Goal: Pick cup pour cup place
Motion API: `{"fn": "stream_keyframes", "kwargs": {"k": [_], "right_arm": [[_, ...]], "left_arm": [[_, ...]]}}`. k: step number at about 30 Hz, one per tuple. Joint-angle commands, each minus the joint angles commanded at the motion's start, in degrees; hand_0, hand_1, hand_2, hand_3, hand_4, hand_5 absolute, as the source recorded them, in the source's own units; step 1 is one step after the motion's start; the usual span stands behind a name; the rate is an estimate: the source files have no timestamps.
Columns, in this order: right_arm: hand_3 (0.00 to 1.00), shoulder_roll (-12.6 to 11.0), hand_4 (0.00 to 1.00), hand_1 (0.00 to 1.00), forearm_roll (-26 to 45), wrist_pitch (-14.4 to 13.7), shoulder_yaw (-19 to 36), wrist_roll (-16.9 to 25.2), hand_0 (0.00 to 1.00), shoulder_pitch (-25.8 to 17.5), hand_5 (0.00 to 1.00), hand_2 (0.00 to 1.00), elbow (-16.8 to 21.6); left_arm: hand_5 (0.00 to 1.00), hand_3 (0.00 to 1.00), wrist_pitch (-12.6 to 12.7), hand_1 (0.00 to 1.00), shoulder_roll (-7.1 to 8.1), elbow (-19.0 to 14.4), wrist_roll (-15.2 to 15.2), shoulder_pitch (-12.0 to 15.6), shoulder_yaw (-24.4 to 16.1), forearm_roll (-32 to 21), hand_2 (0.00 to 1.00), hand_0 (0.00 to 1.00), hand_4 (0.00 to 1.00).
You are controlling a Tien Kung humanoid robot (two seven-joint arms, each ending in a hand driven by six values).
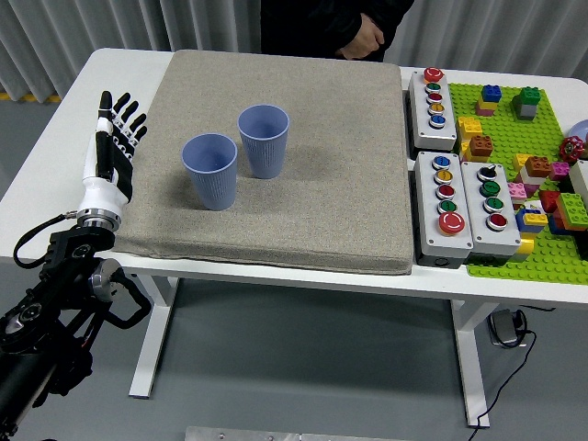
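Head view: a white worktop (pixel 55 175) carries a grey mat (pixel 303 156) that covers most of its middle, the mat's near edge running just short of the worktop's near edge. Two blue cups stand upright on the mat towards its nine o'clock side. The near cup (pixel 210 171) and the far cup (pixel 264 140) sit just beside each other, the far one at two o'clock from the near one; whether they touch cannot be told. Bare mat lies open around them, widest towards three o'clock and twelve o'clock.

The left hand (pixel 112 152) is over the strip of bare worktop at the mat's left edge, at nine o'clock from the near cup and apart from it. Its fingers (pixel 122 112) are straight and spread wide, pointing to twelve o'clock, holding nothing.

At three o'clock, past the mat's right edge, stand button boxes (pixel 459 197) and a green plate with toy bricks (pixel 524 165). A person in dark clothing (pixel 322 23) stands at twelve o'clock, one hand (pixel 363 41) at the waist.
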Motion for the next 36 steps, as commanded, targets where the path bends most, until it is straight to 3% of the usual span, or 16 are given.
{"fn": "stream_keyframes", "kwargs": {"k": [36], "right_arm": [[0.628, 0.13, 0.024, 0.706, -0.35, 0.04, 0.23, -0.08, 0.7, -0.41, 0.307, 0.655, 0.05]], "left_arm": [[0.998, 0.889, 0.54, 0.874, -0.08, -0.39, 0.0, 0.67, -0.77, 0.98, 0.913, 0.881, 0.833]]}}
